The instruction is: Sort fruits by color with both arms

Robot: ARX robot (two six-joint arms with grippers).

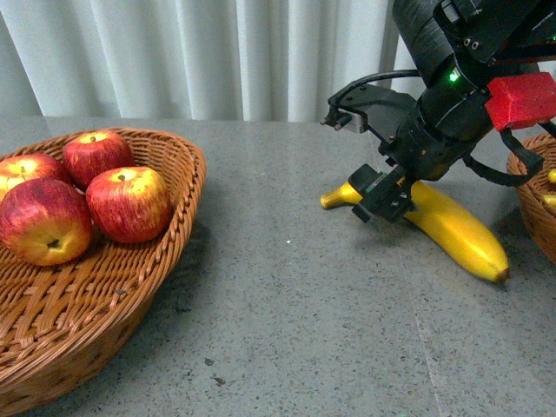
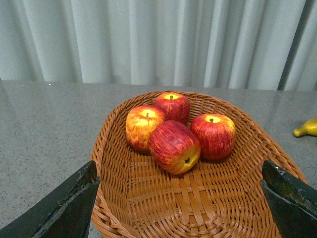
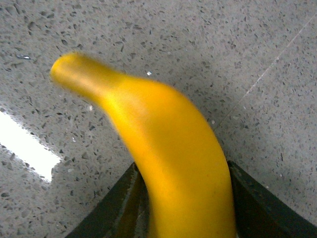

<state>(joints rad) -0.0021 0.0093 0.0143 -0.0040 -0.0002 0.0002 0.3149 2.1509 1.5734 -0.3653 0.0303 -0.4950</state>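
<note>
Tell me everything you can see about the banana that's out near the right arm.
The banana is long, curved and smooth yellow, with a brown tip at its near end and a narrower stem end pointing toward the left. It is seen against the grey speckled table, between the two wicker baskets, nearer the right one. The right gripper straddles it near the stem end; the right wrist view shows a finger on each side. It looks blurred there, so contact is uncertain.

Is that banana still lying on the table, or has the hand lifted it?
Cannot tell for sure. The right hand straddles the banana, which looks close to the table.
</note>
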